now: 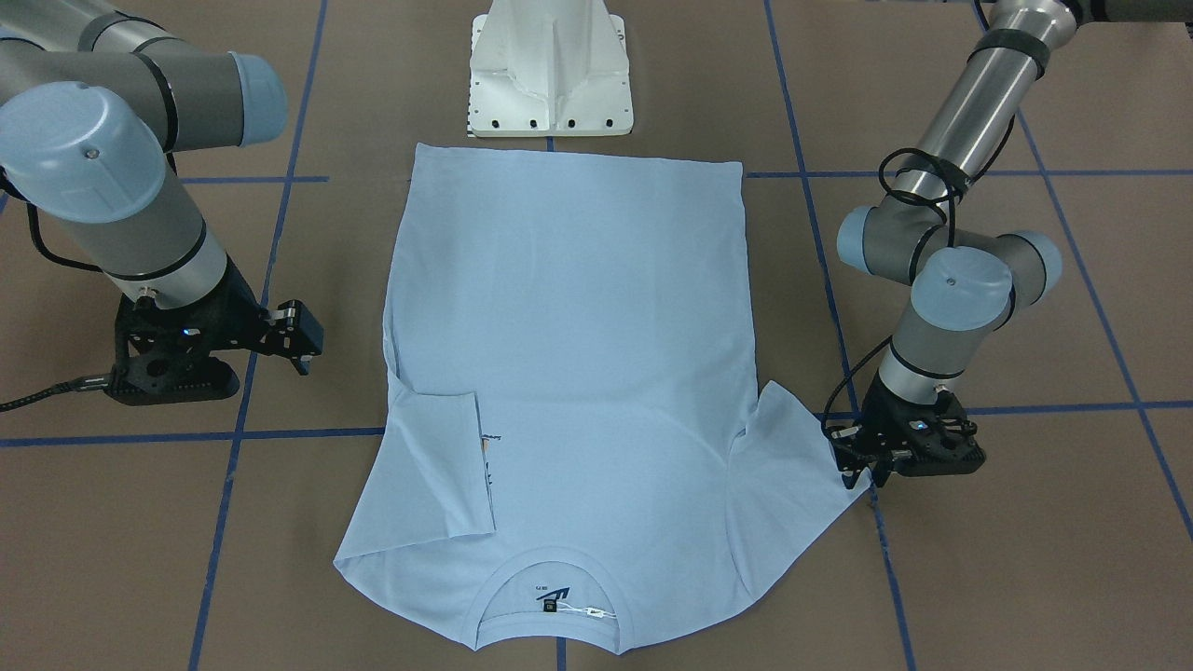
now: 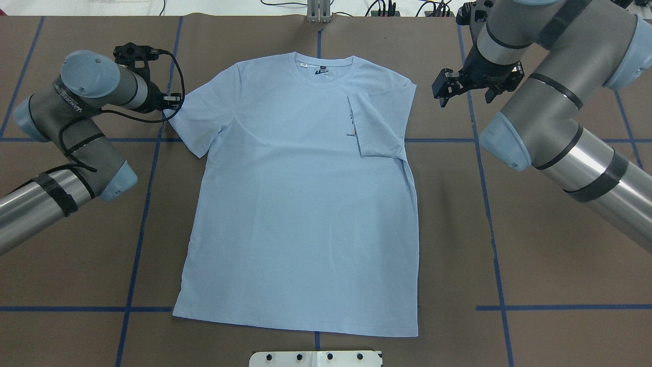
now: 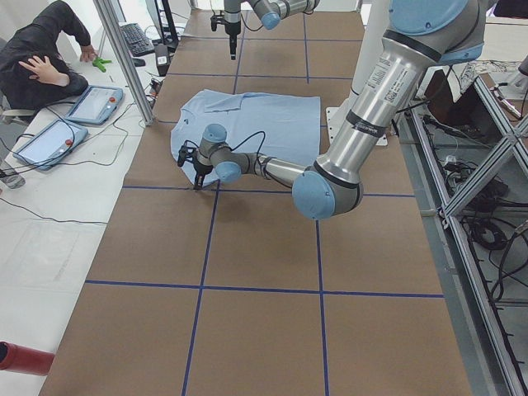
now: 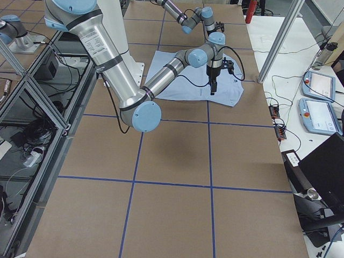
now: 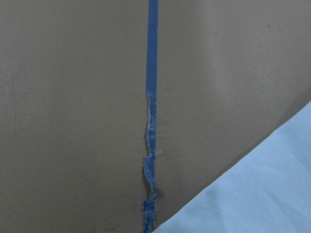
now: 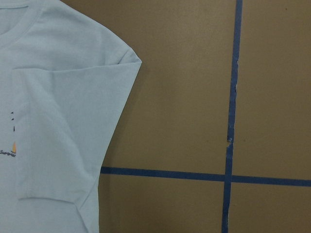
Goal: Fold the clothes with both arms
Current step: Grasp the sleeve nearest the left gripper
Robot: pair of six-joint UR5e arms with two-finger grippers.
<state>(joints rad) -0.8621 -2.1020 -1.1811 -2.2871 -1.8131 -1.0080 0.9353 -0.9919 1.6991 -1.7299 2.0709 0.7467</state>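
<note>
1. A brown paper-like table [image 2: 509, 255] with a matt surface is ruled into large squares by blue tape [image 2: 137, 244]; the tape is torn and ragged in the left wrist view; a white flared pedestal base [image 1: 550, 75] stands at the robot's edge.
2. The light blue T-shirt [image 2: 305, 204] lies front up in the middle of the table, smooth and nearly flat; its straight hem is towards the base, and its ribbed round collar [image 2: 326, 86] is at the far side; a dark neck label [image 1: 550, 606] shows inside the collar.
3. The sleeve on the robot's right [image 2: 379, 122] is folded inwards over the chest as a soft-edged rectangle; it partly covers the small orange-and-dark print [image 2: 351, 133]; the other sleeve [image 2: 196, 120] lies spread out flat.
4. The left gripper [image 1: 857, 458] is low at the tip of the spread sleeve; I cannot tell whether its fingers are closed on the cloth or merely beside it; its wrist camera shows only the sleeve's corner and tape.
5. The right gripper [image 1: 296, 337] is clear of the shirt, beside the folded sleeve; its black fingers appear parted and hold nothing.
</note>
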